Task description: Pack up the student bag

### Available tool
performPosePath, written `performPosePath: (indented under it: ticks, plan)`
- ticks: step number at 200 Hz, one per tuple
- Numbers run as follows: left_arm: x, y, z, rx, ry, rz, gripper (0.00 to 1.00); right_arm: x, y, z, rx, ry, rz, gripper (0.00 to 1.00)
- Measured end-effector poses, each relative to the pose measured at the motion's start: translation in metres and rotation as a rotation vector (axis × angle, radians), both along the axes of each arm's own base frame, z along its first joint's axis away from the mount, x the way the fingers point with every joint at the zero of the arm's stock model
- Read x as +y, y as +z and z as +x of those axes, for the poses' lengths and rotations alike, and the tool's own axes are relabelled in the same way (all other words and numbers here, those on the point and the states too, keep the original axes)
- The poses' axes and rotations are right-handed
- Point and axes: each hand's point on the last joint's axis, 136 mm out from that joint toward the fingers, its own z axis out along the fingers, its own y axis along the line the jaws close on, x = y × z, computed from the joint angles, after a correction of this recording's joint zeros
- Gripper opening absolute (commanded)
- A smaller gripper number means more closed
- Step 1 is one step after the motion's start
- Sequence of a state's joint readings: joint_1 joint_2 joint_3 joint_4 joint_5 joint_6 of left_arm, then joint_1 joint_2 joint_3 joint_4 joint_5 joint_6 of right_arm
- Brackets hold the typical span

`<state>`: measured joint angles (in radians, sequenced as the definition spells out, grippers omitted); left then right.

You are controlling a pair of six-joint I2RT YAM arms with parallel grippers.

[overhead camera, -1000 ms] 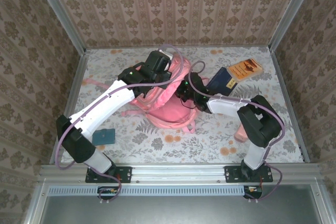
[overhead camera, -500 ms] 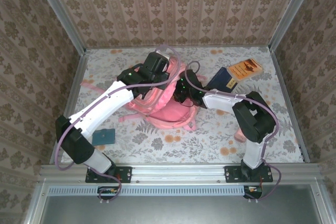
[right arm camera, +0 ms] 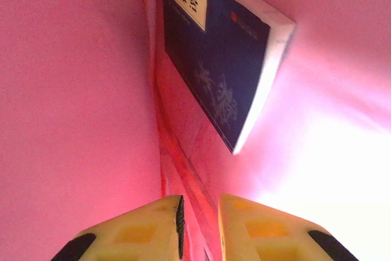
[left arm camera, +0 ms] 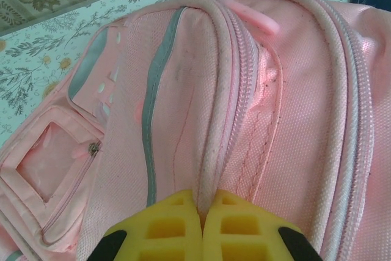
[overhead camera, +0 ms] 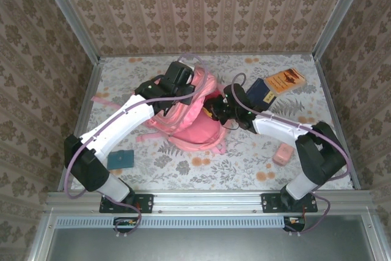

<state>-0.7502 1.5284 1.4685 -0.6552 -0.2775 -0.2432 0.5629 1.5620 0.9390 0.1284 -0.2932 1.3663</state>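
Note:
The pink student bag (overhead camera: 190, 128) lies mid-table, its top lifted toward the back. My left gripper (left arm camera: 201, 212) is shut on the piped rim beside the bag's zipper (left arm camera: 239, 71) and holds that edge up; in the top view this gripper (overhead camera: 193, 91) sits at the bag's upper edge. My right gripper (right arm camera: 199, 213) is inside the bag, its jaws a little apart with nothing between them. A dark blue book (right arm camera: 214, 59) rests against the pink lining just beyond its fingertips. From above, the right gripper (overhead camera: 215, 109) reaches into the bag's mouth from the right.
A dark blue book (overhead camera: 261, 93) and an orange book (overhead camera: 286, 79) lie at the back right. A small pink block (overhead camera: 282, 154) sits near the right arm's elbow. A teal card-like item (overhead camera: 121, 159) lies front left. Patterned walls close in the table.
The right arm's elbow has swung out to the right, uncovering the pink block, while its gripper stays at the bag's mouth. The left arm keeps holding the bag's edge, shifted slightly.

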Motion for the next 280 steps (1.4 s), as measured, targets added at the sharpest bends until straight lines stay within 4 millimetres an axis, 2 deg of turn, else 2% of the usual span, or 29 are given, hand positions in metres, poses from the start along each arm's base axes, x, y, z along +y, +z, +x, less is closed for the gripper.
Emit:
performPosePath:
  ticks: [40,62,68,77,85,94,108,138,180,225,245,280]
  plan:
    - [0.011,-0.028,0.003,0.044,0.012,0.012,0.01,-0.022,0.004,-0.032,-0.047,0.046,-0.059,0.34]
    - [0.013,-0.05,-0.001,0.084,-0.022,0.026,0.08,-0.042,0.006,-0.045,-0.072,0.047,-0.137,0.42]
    - [0.013,-0.055,-0.003,0.096,-0.032,0.03,0.12,-0.049,0.007,-0.046,-0.08,0.04,-0.161,0.46]
    - [0.014,-0.064,-0.006,0.115,-0.044,0.034,0.19,-0.06,0.008,-0.045,-0.092,0.029,-0.194,0.58]
    - [0.014,-0.071,-0.01,0.134,-0.054,0.037,0.27,-0.075,0.006,-0.042,-0.092,0.007,-0.229,0.67]
    - [0.015,-0.077,-0.014,0.15,-0.065,0.043,0.42,-0.093,0.002,-0.036,-0.084,-0.026,-0.267,0.75]
    - [0.018,-0.081,-0.02,0.169,-0.059,0.033,0.59,-0.119,-0.009,-0.029,-0.065,-0.065,-0.332,0.81]
    - [0.024,-0.064,-0.028,0.15,-0.015,-0.043,0.8,-0.164,-0.032,-0.008,0.01,-0.106,-0.488,0.86]
    - [0.03,-0.03,-0.028,0.086,0.054,-0.157,0.91,-0.202,-0.053,0.05,0.087,-0.133,-0.609,0.86]
    - [0.036,-0.034,-0.027,0.097,0.104,-0.18,0.99,-0.219,-0.08,0.103,0.152,-0.122,-0.655,0.83]
    - [0.036,-0.038,-0.028,0.109,0.115,-0.185,1.0,-0.218,-0.095,0.114,0.182,-0.099,-0.664,0.81]
    - [0.038,-0.041,-0.027,0.121,0.133,-0.207,1.0,-0.216,-0.115,0.108,0.239,-0.067,-0.666,0.8]
